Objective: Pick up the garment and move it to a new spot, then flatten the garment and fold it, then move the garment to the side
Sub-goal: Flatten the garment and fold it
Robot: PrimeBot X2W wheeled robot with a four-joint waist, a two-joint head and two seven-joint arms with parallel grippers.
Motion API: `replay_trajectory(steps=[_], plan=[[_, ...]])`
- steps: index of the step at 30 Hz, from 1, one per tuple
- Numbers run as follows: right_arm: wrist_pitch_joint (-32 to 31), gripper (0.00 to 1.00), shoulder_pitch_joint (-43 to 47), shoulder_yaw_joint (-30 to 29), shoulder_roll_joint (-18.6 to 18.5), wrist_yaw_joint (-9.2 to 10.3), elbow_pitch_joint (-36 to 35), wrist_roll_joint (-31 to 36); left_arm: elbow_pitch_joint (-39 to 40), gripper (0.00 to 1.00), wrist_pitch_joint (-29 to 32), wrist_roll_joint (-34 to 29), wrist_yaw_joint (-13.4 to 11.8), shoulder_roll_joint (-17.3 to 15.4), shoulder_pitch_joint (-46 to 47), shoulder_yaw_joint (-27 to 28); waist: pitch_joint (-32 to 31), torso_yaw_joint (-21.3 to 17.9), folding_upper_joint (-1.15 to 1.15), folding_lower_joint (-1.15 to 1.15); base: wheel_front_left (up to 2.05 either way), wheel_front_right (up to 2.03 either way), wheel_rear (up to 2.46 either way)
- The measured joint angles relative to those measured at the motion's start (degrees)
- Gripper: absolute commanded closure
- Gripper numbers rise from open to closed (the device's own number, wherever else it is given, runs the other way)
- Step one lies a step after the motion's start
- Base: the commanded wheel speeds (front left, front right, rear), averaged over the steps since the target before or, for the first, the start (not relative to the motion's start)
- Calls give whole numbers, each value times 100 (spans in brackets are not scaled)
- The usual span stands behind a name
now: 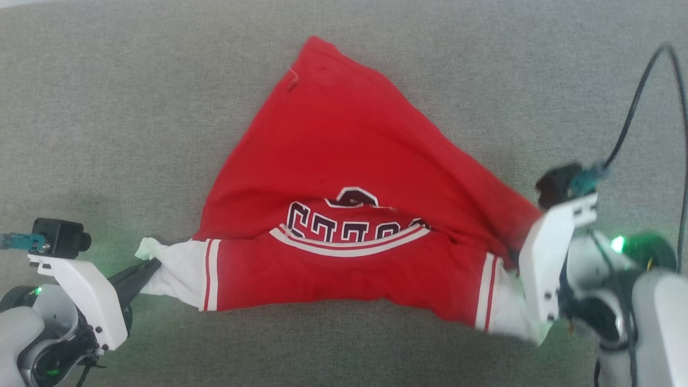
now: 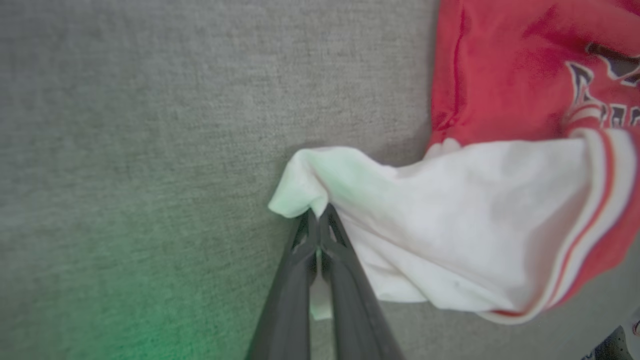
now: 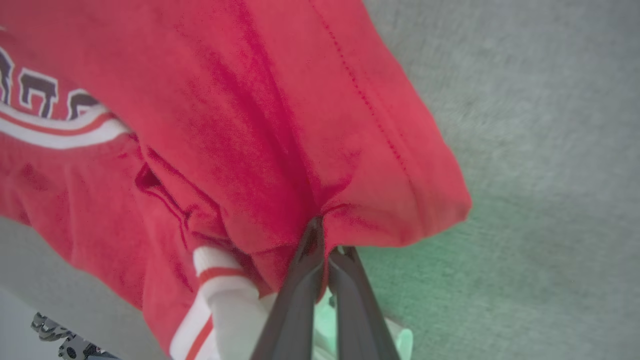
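Head view: left end effector [image 1: 152,265] tight on garment [image 1: 333,172] sleeve

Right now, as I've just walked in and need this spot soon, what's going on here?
The robot holds the red T-shirt stretched out over the grey surface. Its left fingers pinch a white sleeve; its right fingers are shut on red fabric by the other sleeve. The shirt is creased, not yet flat.
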State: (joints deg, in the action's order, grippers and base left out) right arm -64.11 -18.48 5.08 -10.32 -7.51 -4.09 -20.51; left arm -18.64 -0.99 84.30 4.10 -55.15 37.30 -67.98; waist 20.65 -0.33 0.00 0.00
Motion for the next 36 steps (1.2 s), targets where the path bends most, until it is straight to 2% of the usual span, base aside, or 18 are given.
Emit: replay_trajectory(steps=[5,11,12,13,14,19,31,36], plan=[[120,100,763,-213,315,0,-365,109,81,100,4,-18,-9,-3,27,19,51,0,0,0,0,0,0],[888,100,949,-380,497,-12,31,233,102,100,4,-19,-7,3,52,33,108,58,0,0,0,0,0],[1017,79,945,-372,502,-16,129,259,94,100,4,-19,-7,9,56,33,108,70,0,0,0,0,0],[1132,25,938,-370,506,-18,232,266,86,100,4,-19,-5,13,56,31,105,76,0,0,0,0,0],[1240,0,929,-364,509,-21,310,301,75,100,4,-19,-4,24,56,30,98,86,0,0,0,0,0],[1469,0,921,-255,523,-30,350,305,38,100,-5,-8,-1,77,32,34,15,114,0,0,0,0,0],[1388,0,1127,-374,508,-3,-1194,505,122,100,-45,3,-87,202,-81,-7,-171,260,0,0,0,0,0],[1538,0,647,-297,459,-3,-1351,573,153,100,-45,-14,-101,299,-77,-27,-179,412,-1,0,0,0,0]])
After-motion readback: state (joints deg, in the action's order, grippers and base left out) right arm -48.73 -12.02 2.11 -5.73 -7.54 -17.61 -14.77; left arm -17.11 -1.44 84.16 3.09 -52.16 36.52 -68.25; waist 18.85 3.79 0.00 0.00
